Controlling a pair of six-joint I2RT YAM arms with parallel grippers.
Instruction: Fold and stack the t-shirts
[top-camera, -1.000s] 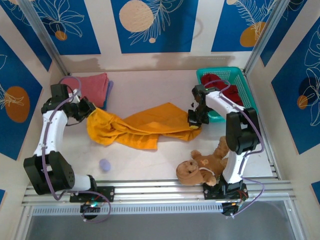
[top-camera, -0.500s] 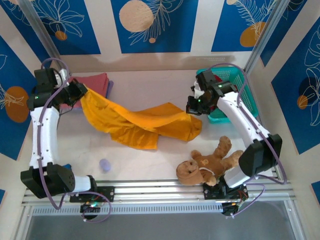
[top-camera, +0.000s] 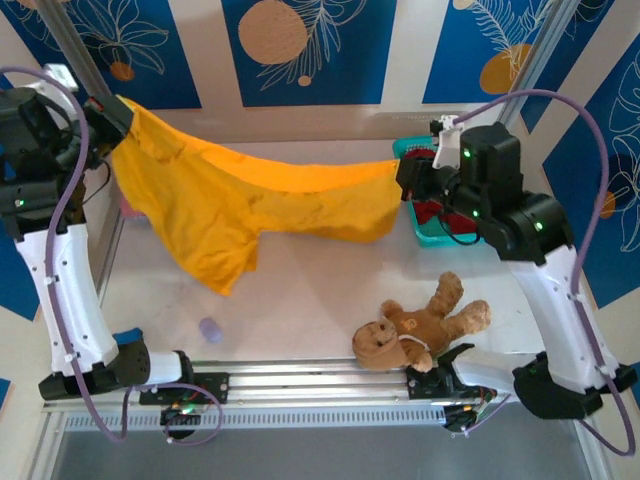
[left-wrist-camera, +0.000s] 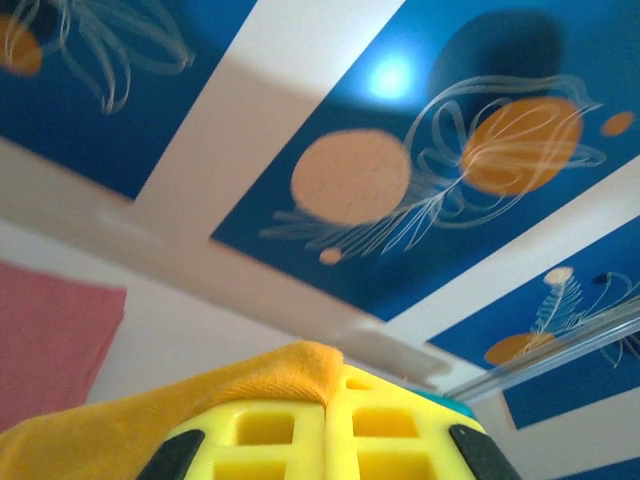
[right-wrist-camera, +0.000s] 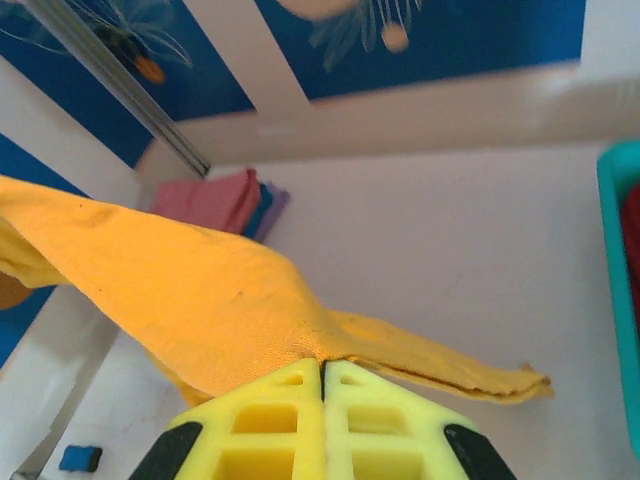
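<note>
The mustard-orange t-shirt hangs stretched in the air between both arms, its lower part drooping toward the table at the left. My left gripper is raised at the back left, shut on one corner of the cloth. My right gripper is raised at the right, by the basket, shut on the other end. A folded salmon-pink t-shirt lies on a blue one at the back left of the table. A dark red t-shirt sits in the basket.
The teal mesh basket stands at the back right, partly behind the right arm. A brown teddy bear lies at the front right. A small lilac ball rests near the front left. Blue patterned walls close in the back and sides.
Both arms have lifted high and moved apart, pulling the orange t-shirt off the table and stretching it out in the air. The teddy and ball have not moved.
</note>
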